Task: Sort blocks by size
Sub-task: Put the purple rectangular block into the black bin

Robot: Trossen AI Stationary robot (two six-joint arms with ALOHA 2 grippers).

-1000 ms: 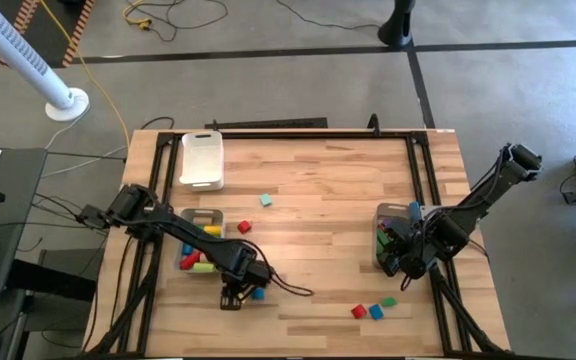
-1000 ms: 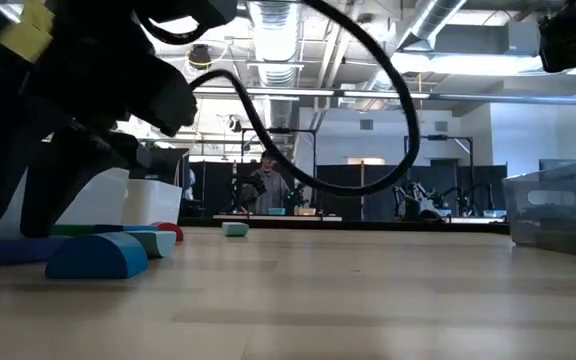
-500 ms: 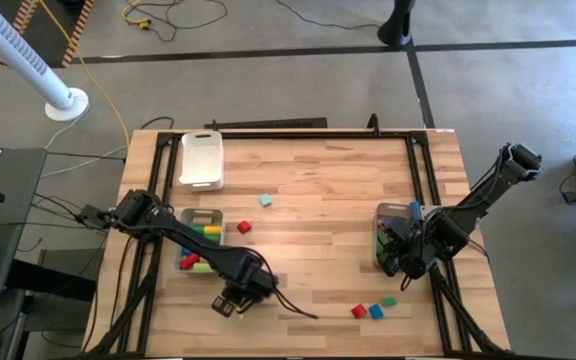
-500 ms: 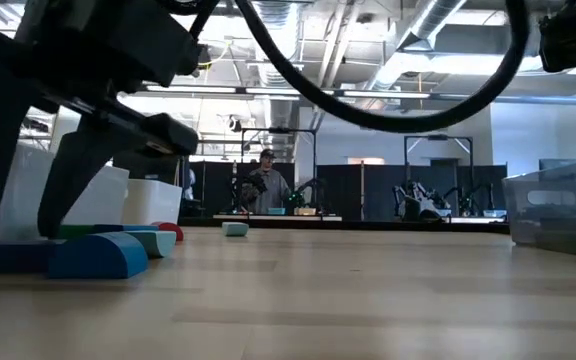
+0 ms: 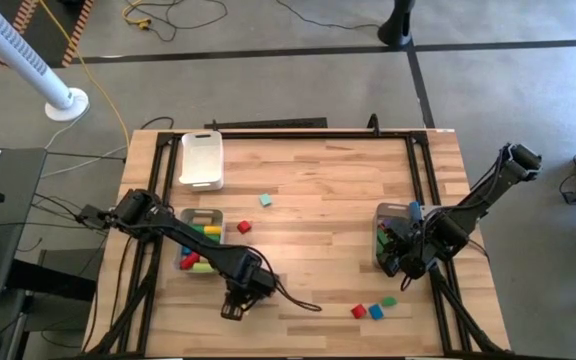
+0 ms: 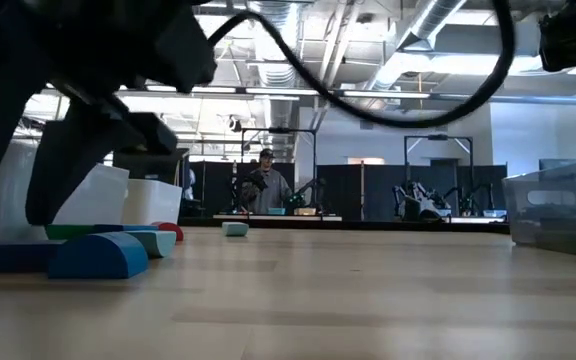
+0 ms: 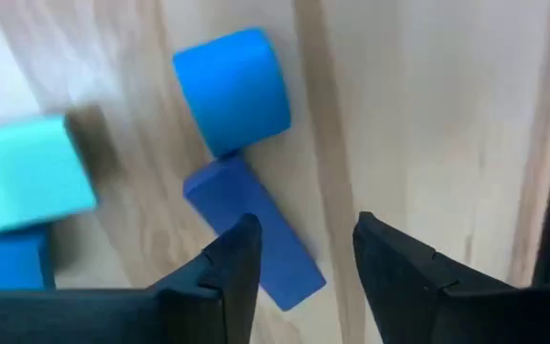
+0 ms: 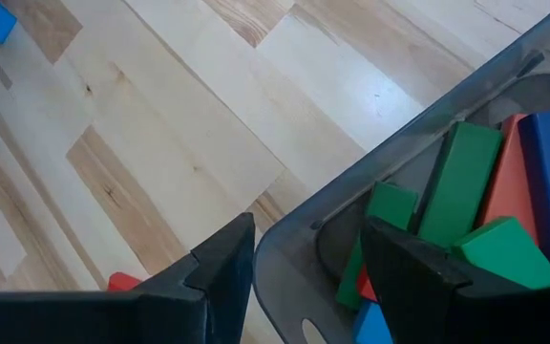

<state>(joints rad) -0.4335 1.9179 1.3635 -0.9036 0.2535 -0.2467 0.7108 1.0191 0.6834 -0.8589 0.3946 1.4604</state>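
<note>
The table (image 5: 318,190) was pale wood in joined strips, its grain plain and its finish a smooth satin that caught soft light. Black metal rails (image 5: 298,133) framed it. Just ahead of the left gripper (image 7: 299,263), whose fingers (image 7: 222,277) looked like matt black plastic, the blue blocks (image 7: 232,91) were smooth and matt. Under the right gripper (image 8: 304,263), the bin (image 8: 399,162) was clear, glossy plastic. The tray (image 5: 201,158) looked like smooth white plastic.
</note>
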